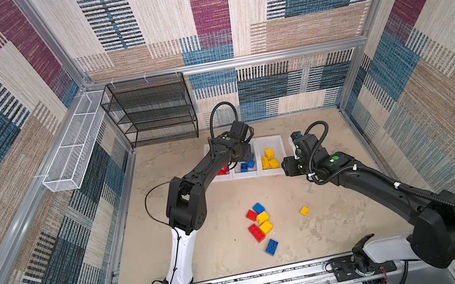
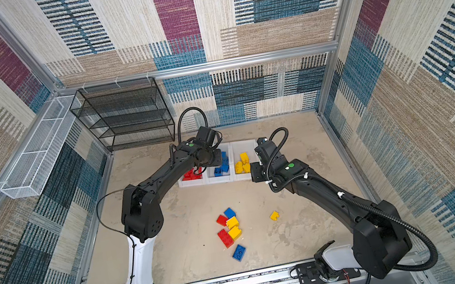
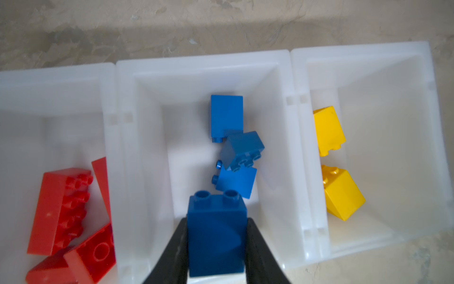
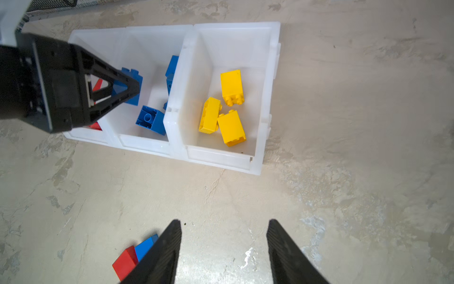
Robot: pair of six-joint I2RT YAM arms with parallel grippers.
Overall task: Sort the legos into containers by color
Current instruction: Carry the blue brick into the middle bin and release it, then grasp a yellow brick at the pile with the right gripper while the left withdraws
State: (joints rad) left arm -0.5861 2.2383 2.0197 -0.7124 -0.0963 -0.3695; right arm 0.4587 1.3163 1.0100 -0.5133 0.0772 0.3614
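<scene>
In the row of three white plastic bins, the left-hand bin (image 3: 49,81) is holding red studded bricks (image 3: 59,211); colour is deciding each place. The left tool (image 3: 216,220) is clenching a blue studded plastic brick (image 3: 216,241) by two flat sides above the middle bin (image 3: 196,66), where other blue bricks (image 3: 235,182) are lying. The held brick's long axis is running along the fingers and its studs are pointing away from the wrist, so it looks poised for a drop.

In a top view, a loose pile of red, blue and yellow bricks (image 1: 263,217) is sitting on the beige tabletop (image 1: 224,259) at six o'clock from the bins. Its red oblong brick (image 1: 256,233) is lying studs up, long axis roughly eleven-to-five.

The right-hand bin (image 3: 368,54) is keeping yellow bricks (image 4: 231,127). The right tool (image 4: 224,222) is hanging released and empty over bare tabletop at that bin's five o'clock. It is probably free for the lone yellow brick (image 1: 304,210) at the pile's three o'clock.
</scene>
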